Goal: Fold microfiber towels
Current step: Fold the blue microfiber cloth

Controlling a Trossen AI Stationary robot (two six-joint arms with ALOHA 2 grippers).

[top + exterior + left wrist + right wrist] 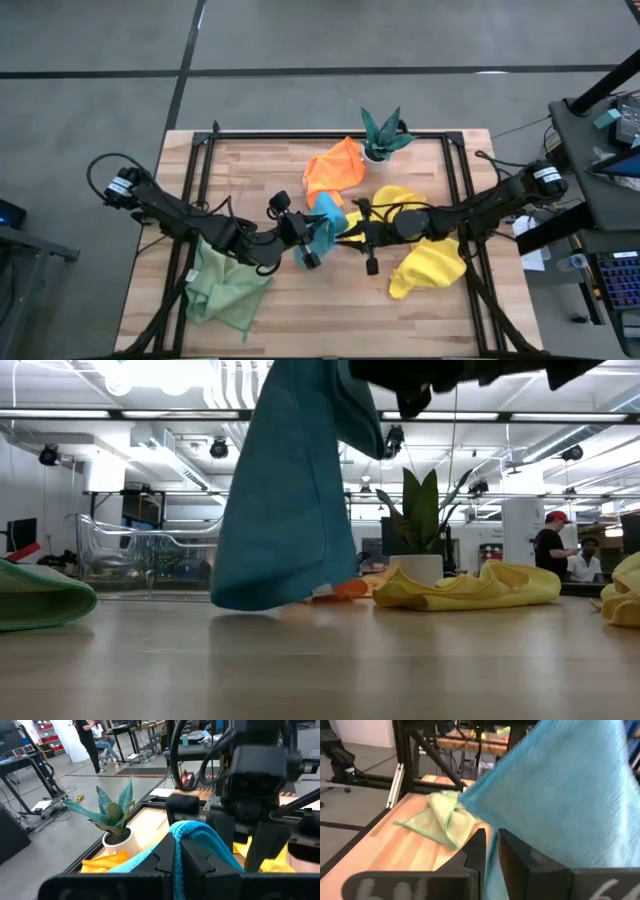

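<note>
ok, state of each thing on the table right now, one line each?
blue towel: lifted off the table, hanging, pinched by the left arm
left gripper: jaws shut on blue towel
right gripper: jaws slightly open at blue towel
green towel: crumpled, lying on the table
orange towel: crumpled, lying by the plant
yellow towels: bunched, unfolded
plant: upright in its pot

Ceiling lights are glaring white in the low view, blowing out. Blue towel is hanging close and blurring. Wrist views are smearing softly; tabletop is catching even light.
</note>
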